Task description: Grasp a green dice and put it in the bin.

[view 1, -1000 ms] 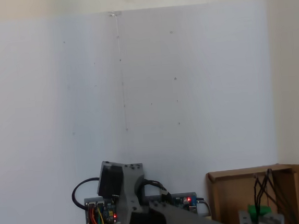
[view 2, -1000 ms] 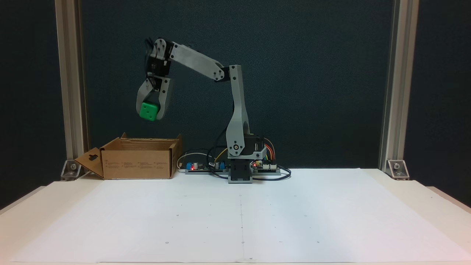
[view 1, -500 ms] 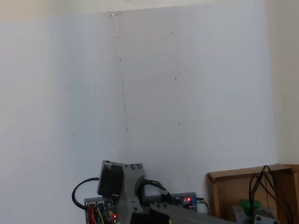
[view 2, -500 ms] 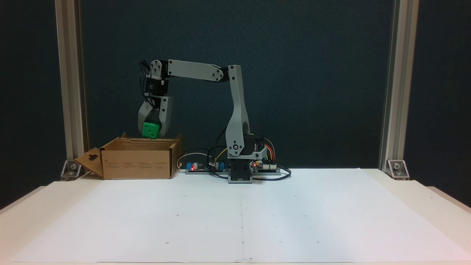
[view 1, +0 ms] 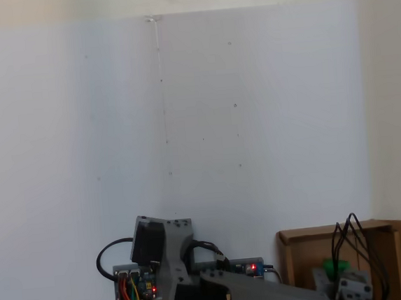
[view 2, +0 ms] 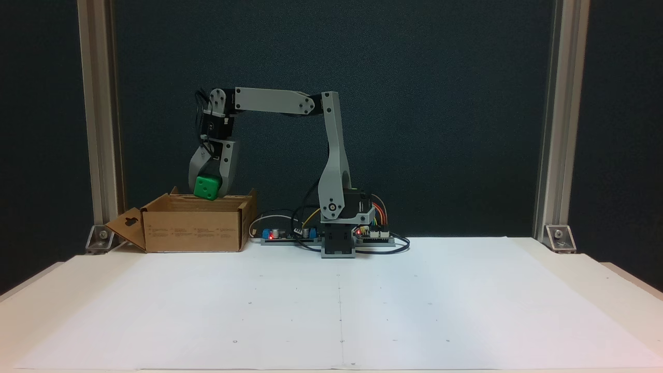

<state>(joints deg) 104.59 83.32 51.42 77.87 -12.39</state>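
A small bright green dice [view 2: 206, 187] hangs between the grey fingers of my gripper [view 2: 208, 188], which is starting to open. It sits just above the rim of the bin [view 2: 194, 228], a brown cardboard box with upright flaps at the left of a fixed view. In the other fixed view the bin [view 1: 302, 264] is at the bottom right, and a patch of the green dice [view 1: 334, 265] shows over its opening beside the gripper's grey parts and black wires.
My base [view 2: 339, 243] stands at the table's back edge with circuit boards [view 2: 282, 234] and cables beside it. White paper [view 2: 336, 300] covers the tabletop in front. Metal posts [view 2: 101, 119] rise at the back left and right.
The arm has lowered the gripper and the green dice from well above the bin to just over its rim. The grip is starting to open.
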